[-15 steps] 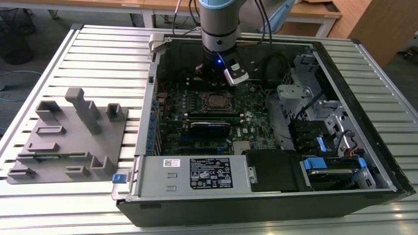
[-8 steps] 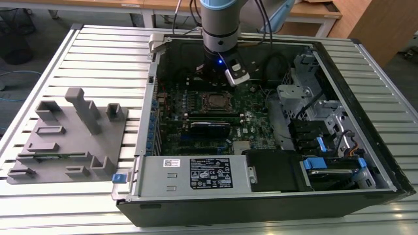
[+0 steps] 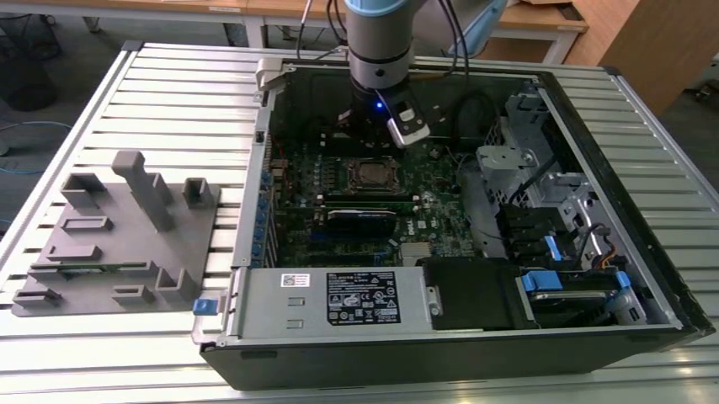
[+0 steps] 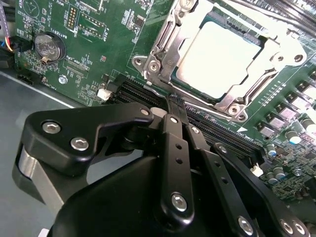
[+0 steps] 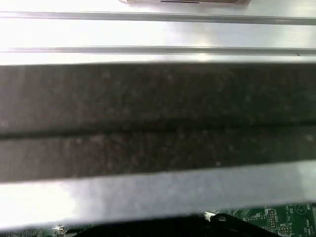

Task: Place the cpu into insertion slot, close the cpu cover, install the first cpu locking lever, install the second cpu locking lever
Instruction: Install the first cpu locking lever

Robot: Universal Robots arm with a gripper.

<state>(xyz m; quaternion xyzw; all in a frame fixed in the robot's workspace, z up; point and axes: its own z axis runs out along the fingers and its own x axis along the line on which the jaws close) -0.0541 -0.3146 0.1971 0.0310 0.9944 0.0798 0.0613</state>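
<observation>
One cpu (image 4: 217, 57) framed by cpu cover (image 4: 162, 47), just beyond gripper (image 4: 176, 103)

A slatted metal counter (image 3: 157, 93) is seen in a room with wooden furniture.

In the exterior view, the counter is made of pale ribbed slats, and light is reflected brightly along its near edge. Behind it, a grey floor (image 3: 84, 38) is shown, on which a dark mesh bin (image 3: 25, 76) is set at the exterior view's left, with a blue cable (image 3: 29, 126) laid on the floor near it. Along the far side, a wooden desk (image 3: 202, 7) on white legs (image 3: 256, 34) is placed. A second desk (image 3: 545, 18) stands further towards the exterior view's right, beside a wooden cabinet (image 3: 646, 42).
</observation>
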